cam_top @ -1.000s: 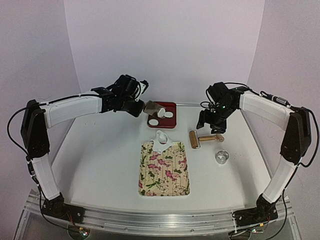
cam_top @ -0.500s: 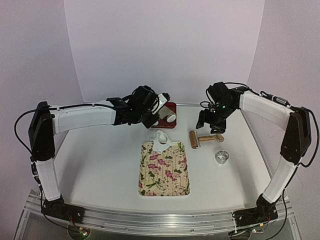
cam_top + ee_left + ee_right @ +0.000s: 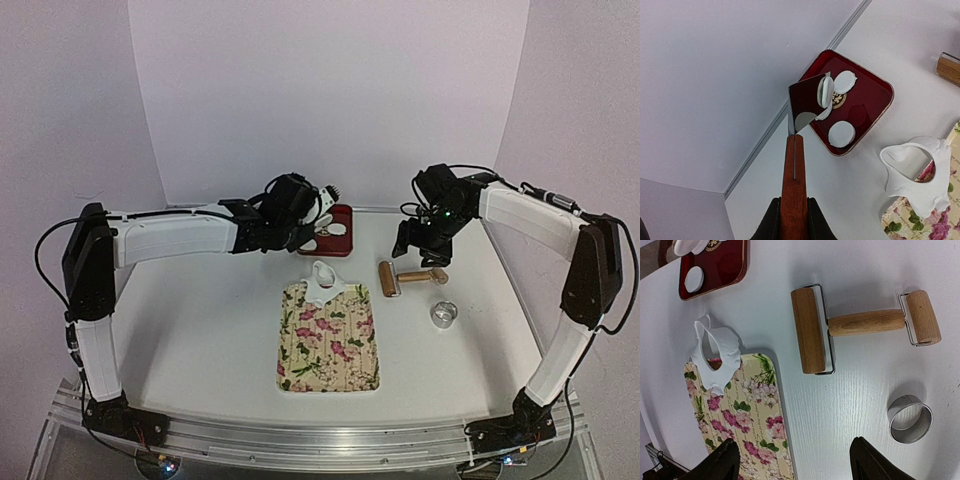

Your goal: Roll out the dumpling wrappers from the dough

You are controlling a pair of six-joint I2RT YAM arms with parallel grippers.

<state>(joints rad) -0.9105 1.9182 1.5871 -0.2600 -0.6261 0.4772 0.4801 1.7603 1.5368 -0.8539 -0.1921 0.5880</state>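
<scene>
Reddish wood on the left: the left gripper (image 3: 794, 210) has its fingers pressed hard against the handle of a flat metal scraper (image 3: 807, 97), held out over the far middle part of the table. The blade's tip is at the square dark-red tray with a gold rim (image 3: 870, 100). One of the small round white dumpling wrappers (image 3: 825, 92) stands tipped on edge against the blade. Two more lie flat in the tray, one at the far side (image 3: 845, 81) and one nearer (image 3: 841, 134).

Moving to the middle, the ragged white dough sheet with a round hole (image 3: 323, 282) is draped over the far end of the long floral-print mat (image 3: 328, 340). Part of it spills onto the white table (image 3: 200, 320), with the rest of the mat bare.

Just right of the mat lies the wooden double-headed rolling pin with wire frames (image 3: 866, 322), flat on the table, big roller towards the mat. The right gripper (image 3: 794, 442) hovers above it, fingers spread wide, pinching nothing (plenty of air between them). Furthest right, near the pin's small roller, sits the small shiny metal ring cutter (image 3: 910, 419), upright and on its own.
</scene>
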